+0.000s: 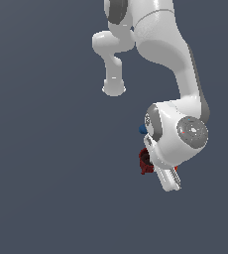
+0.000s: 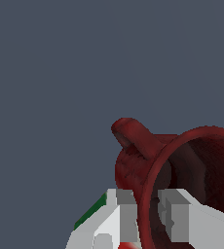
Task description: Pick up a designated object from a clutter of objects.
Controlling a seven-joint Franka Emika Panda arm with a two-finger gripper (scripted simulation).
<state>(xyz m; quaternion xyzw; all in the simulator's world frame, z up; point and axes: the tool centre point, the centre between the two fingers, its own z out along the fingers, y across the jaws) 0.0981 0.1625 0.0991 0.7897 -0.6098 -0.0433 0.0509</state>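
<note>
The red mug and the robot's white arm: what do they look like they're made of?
The dark red mug looks like matte glazed ceramic: mottled red surface, thick rim, dark inside, no sharp glints. As a simulator render, that stays a guess. The arm looks like smooth, glossy white plastic or painted metal, with soft highlights and grey joints. The gripper's fingers look flat grey, probably metal or hard plastic.

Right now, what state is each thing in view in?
dark red mug: standing upright, dark inside showing, rim between the pincer fingers.
pincer: one finger either side of the mug wall; contact unclear.
red-and-green cube: mostly hidden behind a finger.
blue ball: half hidden by the arm.
</note>
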